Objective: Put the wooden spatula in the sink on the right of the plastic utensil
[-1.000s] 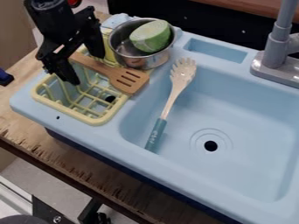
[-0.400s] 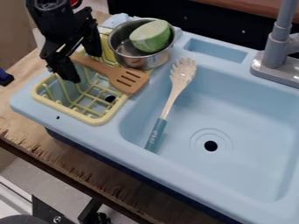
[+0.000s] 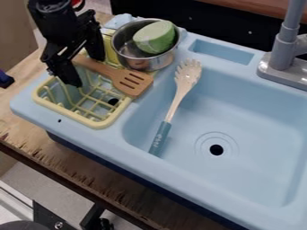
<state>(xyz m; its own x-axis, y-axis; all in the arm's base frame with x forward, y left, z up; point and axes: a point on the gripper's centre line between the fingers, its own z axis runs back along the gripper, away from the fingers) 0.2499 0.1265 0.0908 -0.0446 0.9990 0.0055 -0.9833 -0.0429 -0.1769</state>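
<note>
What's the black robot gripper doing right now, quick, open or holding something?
Black two-finger gripper: open, not closed on anything, fingers apart by the handle of the brown slotted wooden spatula.

Pale, unreadable lettering [image 3: 158, 140] on the teal handle [image 3: 164, 128] of the plastic utensil [image 3: 177, 99]

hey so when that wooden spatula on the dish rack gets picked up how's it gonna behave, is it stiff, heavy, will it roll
The wooden spatula should be stiff, being straight, solid-looking wood, and probably light, since its head looks thin and slotted. Rolling seems unlikely with that flat head.
</note>
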